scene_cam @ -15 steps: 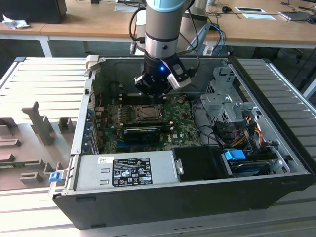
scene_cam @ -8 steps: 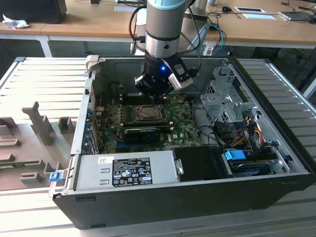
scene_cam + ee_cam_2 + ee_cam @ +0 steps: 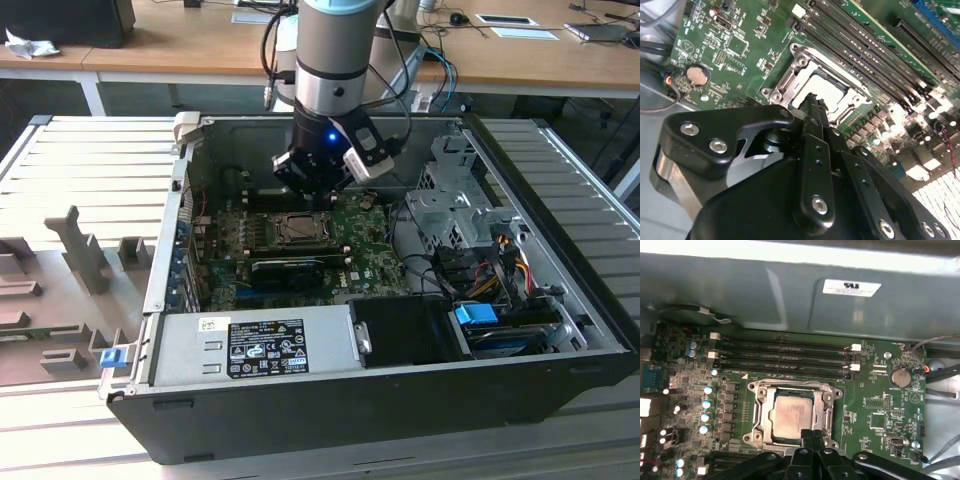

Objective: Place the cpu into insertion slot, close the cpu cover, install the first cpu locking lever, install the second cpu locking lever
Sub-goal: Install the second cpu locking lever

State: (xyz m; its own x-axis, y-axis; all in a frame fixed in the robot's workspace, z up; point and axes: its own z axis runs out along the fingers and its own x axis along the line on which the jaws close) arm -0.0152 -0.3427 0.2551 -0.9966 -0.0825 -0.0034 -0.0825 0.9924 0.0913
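The cpu [image 3: 790, 415] lies flat in the socket on the green motherboard [image 3: 880, 410], its dull silver top facing up. The cpu cover [image 3: 765, 412] lies down over it, framing the chip through its square window. In both wrist views my gripper [image 3: 813, 436] is shut with nothing between its black fingers, and its tips are at the socket's edge, over the cover's rim. In the second wrist view the gripper [image 3: 812, 102] hides part of the cpu [image 3: 827, 87] and of the cover [image 3: 790, 75]. The exterior view has the gripper [image 3: 318, 195] just above the socket [image 3: 298, 231].
Black memory slots [image 3: 785, 360] run beside the socket, and a coin battery [image 3: 900, 376] sits on the board. The open case holds a power supply [image 3: 255, 345], a metal drive cage [image 3: 450, 200] and loose cables [image 3: 490, 260]. The grey case wall [image 3: 790, 295] stands close behind.
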